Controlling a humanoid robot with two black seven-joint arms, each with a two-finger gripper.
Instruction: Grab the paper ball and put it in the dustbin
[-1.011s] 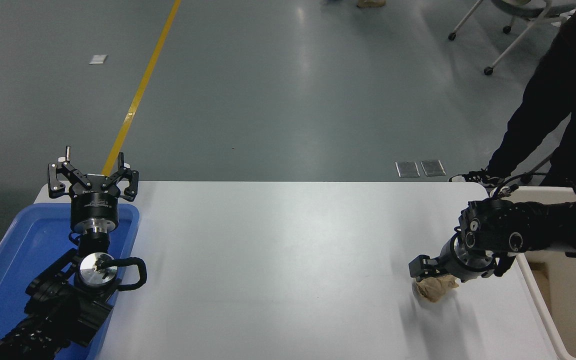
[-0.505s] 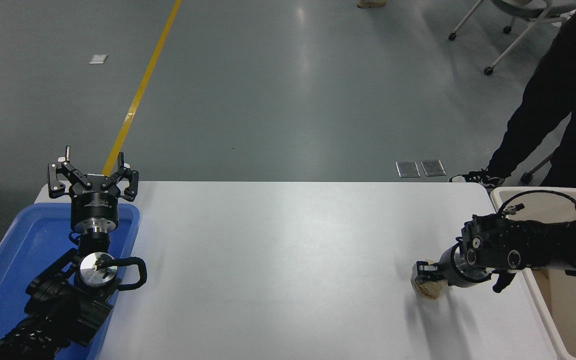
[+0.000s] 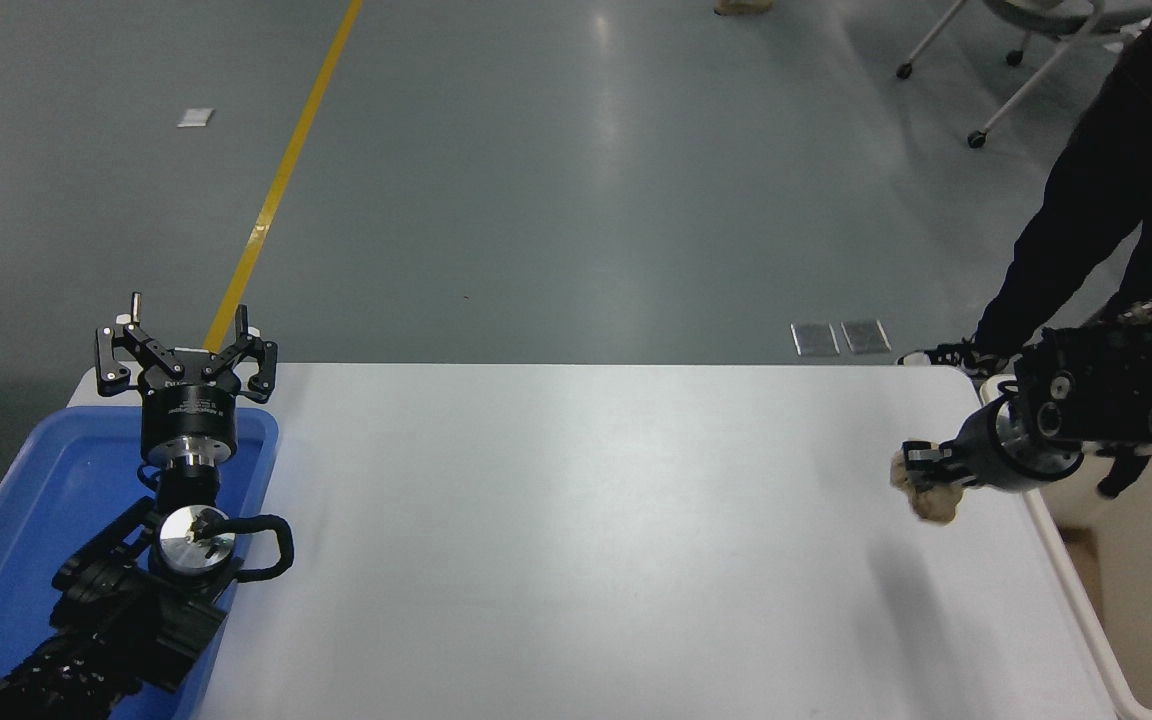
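Observation:
My right gripper (image 3: 921,474) is shut on the tan-brown paper ball (image 3: 929,497) and holds it in the air above the right part of the white table (image 3: 576,540). A blurred shadow lies on the table below it. The cream dustbin (image 3: 1081,600) stands beside the table's right edge, just right of the held ball; my right arm hides part of its rim. My left gripper (image 3: 186,345) is open and empty, parked at the lower left over the blue tray.
A shallow blue tray (image 3: 46,500) lies at the table's left end under my left arm. A person in black clothes (image 3: 1126,190) stands at the far right behind the dustbin. Wheeled chair legs (image 3: 996,90) stand on the floor beyond.
My right gripper closed on the paper ball on the table, then lifted it and carried it up and to the right toward the dustbin. The left arm has not moved.

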